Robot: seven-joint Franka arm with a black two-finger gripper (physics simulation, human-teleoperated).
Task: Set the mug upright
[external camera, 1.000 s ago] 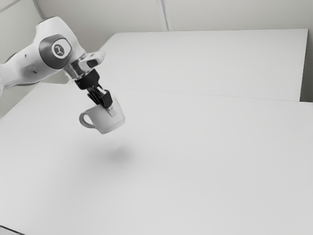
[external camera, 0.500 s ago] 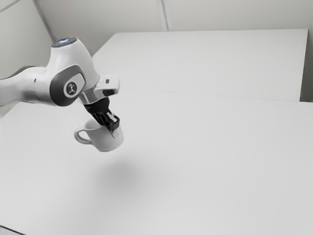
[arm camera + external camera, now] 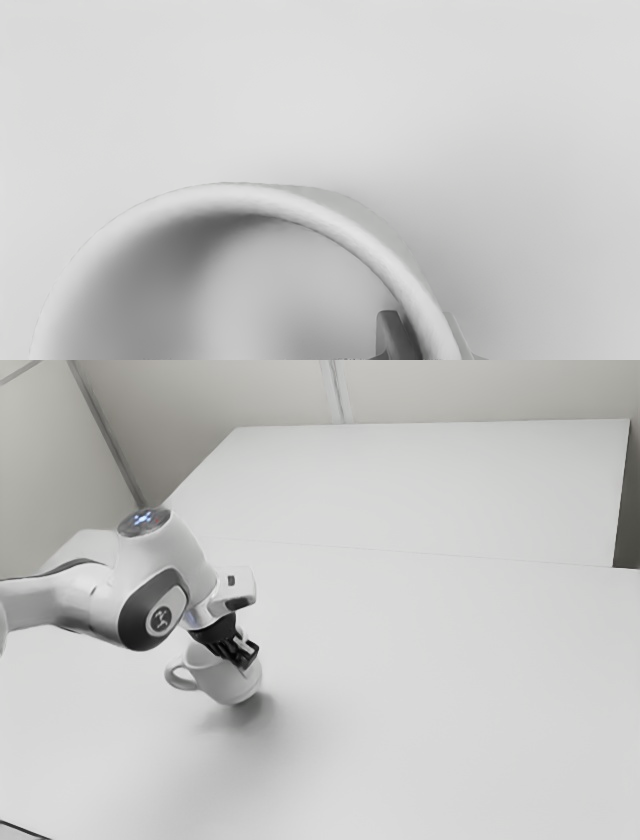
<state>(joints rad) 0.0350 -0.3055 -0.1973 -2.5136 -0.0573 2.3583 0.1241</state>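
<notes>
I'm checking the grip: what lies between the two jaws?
The wall of the mug does, with one jaw inside the mug and the other outside, as the wrist view shows.

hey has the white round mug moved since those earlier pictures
Yes, the white round mug has moved down in the exterior view, farther below the thin seam across the white table.

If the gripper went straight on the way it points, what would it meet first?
Most likely the table: the gripper points down at it. The mug, gripped by its wall, would probably touch down before the fingers; how much gap lies beneath is unclear.
</notes>
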